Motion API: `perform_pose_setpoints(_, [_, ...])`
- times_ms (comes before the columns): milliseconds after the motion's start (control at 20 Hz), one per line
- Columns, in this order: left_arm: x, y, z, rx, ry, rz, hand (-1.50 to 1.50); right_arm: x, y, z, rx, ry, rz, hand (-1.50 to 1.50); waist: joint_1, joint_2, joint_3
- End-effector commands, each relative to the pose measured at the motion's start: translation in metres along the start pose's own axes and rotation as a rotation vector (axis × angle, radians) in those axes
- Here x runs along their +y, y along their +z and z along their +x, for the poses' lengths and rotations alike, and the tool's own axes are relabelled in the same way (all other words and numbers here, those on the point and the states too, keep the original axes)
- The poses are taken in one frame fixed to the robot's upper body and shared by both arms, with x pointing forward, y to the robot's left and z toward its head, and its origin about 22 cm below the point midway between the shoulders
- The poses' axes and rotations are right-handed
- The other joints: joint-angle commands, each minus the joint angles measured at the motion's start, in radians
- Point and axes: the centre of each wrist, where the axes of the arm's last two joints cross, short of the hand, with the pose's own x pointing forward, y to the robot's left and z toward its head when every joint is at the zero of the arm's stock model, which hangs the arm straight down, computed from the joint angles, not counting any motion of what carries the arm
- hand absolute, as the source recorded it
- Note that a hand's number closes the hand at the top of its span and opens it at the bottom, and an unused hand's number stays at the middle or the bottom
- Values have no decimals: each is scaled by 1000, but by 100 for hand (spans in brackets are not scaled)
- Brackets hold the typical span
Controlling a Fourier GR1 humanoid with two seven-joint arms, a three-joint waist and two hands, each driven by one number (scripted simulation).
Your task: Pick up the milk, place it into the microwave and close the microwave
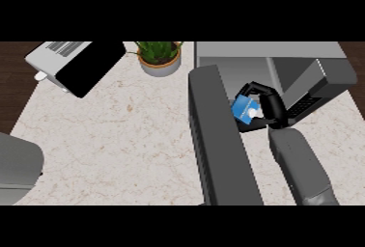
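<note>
Marble-patterned countertop [121, 140], pale with faint veining, fills the left and centre of the frame; its left edge runs diagonally from the upper left down to the lower left, where dark wood flooring [14, 72] shows beyond it. Microwave [285, 62], grey, sits at the upper right, its top panel along the upper edge of the frame and its cavity facing down-frame. Microwave door [217, 140], dark grey, stands swung wide, running as a long band from the upper centre to the lower edge and splitting the counter into a broad left part and a narrow right strip. Milk carton [246, 109], blue with a white mark, lies just right of the door's upper part, at the mouth of the cavity, tilted. Right hand [267, 101], black, is curled round the carton from the right and above, holding it; its grey forearm [303, 166] rises from the lower right edge through the narrow strip between door and counter edge. Whether the carton touches the microwave floor cannot be told. Toaster-like appliance [71, 65], white body with a black face and slotted top, sits angled at the upper left, near the counter's edge. Potted plant [160, 58], green leaves in a grey pot, stands at the upper centre, just left of the door's hinge end. Grey rounded object [18, 166], partly cut by the left edge of the frame, lies at the lower left. Broadest bare counter: centre-left, between toaster-like appliance, plant and door.
</note>
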Motion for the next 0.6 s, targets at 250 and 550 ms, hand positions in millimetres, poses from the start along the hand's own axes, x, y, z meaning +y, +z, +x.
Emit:
perform_pose_setpoints(250, [9,0,10,13,4,-16,-150,2,-64,20,38,245,23,150,25,8,1])
perform_pose_setpoints(550, [13,-18,-12,4,15,-38,-150,20,-74,14,74,345,-49,150,43,22,1])
